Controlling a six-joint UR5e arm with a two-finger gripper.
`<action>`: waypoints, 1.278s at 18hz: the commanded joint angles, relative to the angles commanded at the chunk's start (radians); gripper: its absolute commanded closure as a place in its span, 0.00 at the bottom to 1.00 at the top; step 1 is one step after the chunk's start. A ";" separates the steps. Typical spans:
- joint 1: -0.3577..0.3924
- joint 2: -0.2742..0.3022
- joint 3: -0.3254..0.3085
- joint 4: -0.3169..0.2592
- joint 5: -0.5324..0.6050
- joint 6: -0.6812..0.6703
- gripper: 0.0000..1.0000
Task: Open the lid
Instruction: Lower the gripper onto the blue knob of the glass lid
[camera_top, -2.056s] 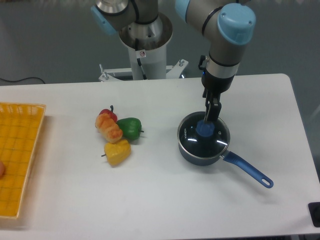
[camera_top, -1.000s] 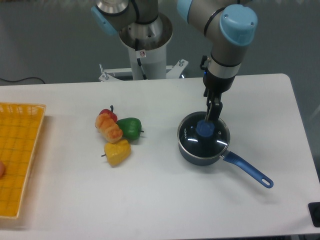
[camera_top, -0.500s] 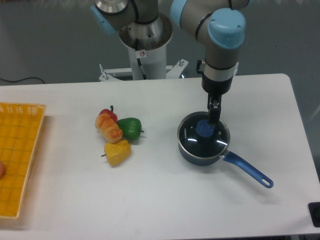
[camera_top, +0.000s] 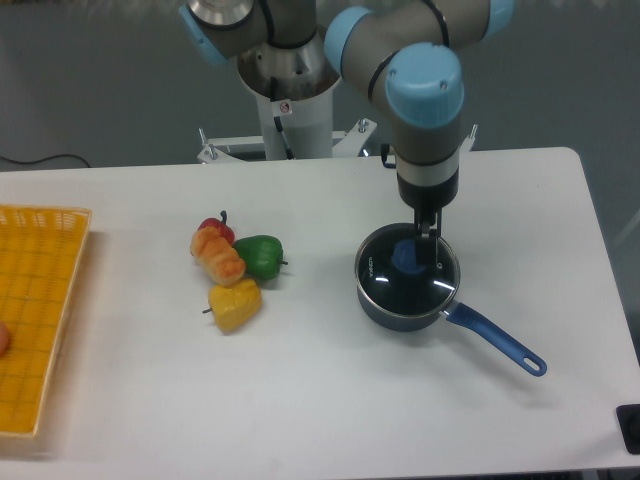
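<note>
My arm (camera_top: 400, 40): grey tubular links, light blue joint caps.
My base (camera_top: 290, 105): white pedestal, small red-marked sticker.
My gripper (camera_top: 428, 232): slim black fingers.

The gripper (camera_top: 428, 238) hangs over the pan (camera_top: 385, 306), whose lid (camera_top: 408, 277) is still on, toward the tabletop's (camera_top: 330, 400) right edge. Its handle (camera_top: 497, 340) juts at the front right corner. Toy vegetables (camera_top: 238, 264) crowd the centre; a basket (camera_top: 35, 310) blocks the left edge.
</note>
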 joint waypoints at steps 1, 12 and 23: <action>-0.002 -0.006 -0.002 0.000 0.000 -0.005 0.00; 0.018 -0.023 -0.061 0.000 -0.107 0.002 0.00; 0.040 -0.028 -0.074 0.000 -0.129 0.025 0.00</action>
